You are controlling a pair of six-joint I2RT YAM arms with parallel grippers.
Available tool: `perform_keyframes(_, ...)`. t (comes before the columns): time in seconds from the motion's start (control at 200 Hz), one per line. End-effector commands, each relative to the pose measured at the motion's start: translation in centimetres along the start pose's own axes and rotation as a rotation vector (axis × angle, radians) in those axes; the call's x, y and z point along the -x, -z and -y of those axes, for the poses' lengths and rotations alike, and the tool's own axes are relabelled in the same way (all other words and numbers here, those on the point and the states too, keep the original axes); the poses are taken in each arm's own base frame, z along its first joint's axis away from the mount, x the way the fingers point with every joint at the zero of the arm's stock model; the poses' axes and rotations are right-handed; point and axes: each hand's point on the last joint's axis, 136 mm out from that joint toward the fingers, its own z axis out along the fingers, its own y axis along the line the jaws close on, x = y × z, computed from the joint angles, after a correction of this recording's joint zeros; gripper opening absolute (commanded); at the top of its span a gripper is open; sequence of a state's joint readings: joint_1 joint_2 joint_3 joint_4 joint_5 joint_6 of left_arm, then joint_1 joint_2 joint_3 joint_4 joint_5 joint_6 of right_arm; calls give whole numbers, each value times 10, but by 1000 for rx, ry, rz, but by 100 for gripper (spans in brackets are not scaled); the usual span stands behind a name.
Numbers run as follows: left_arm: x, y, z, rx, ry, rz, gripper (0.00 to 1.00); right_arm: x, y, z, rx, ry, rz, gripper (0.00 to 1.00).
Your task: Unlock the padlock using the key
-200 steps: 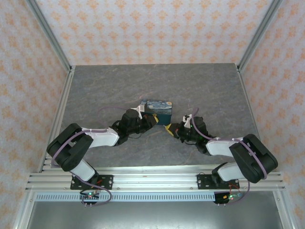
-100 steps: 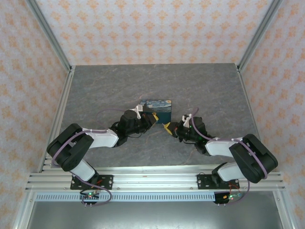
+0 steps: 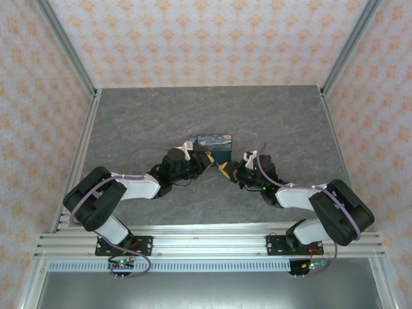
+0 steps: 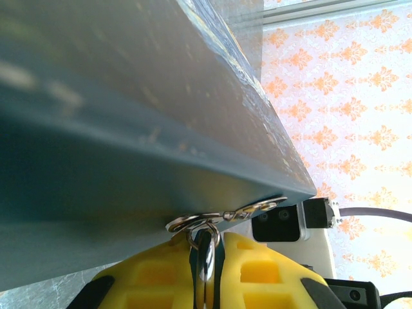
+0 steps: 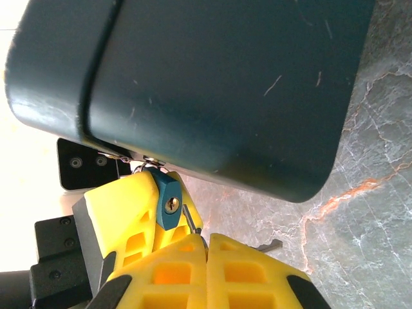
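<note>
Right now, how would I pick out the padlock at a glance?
Start at the dark teal box on the grey marbled table. Under its rounded corner, against the left tool's yellow finger, sits the padlock: the only small blue block with a brass keyhole.

— Any writing to read on the box (image 3: 215, 145) or the padlock (image 5: 166, 198)?
— None. The box carries only a swirl print, the padlock a bare keyhole, no letters or numbers anywhere.

Both arms reach forward, wrists angled inward. Left gripper (image 4: 206, 261) pinched, apparently on padlock (image 5: 168, 199); right gripper (image 5: 206, 250) fingers pressed together.
</note>
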State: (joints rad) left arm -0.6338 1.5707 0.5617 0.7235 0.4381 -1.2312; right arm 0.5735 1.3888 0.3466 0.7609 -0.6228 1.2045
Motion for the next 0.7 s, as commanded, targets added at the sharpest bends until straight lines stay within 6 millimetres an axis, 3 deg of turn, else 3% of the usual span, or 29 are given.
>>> perform_keyframes(0.0,6,2,18,-66,-10,17,0,5,-5,-20,53,26,20,0)
perform_keyframes(0.696,5,4,20,-67,-15,13,0,5,-17,-26,55,29,9,0)
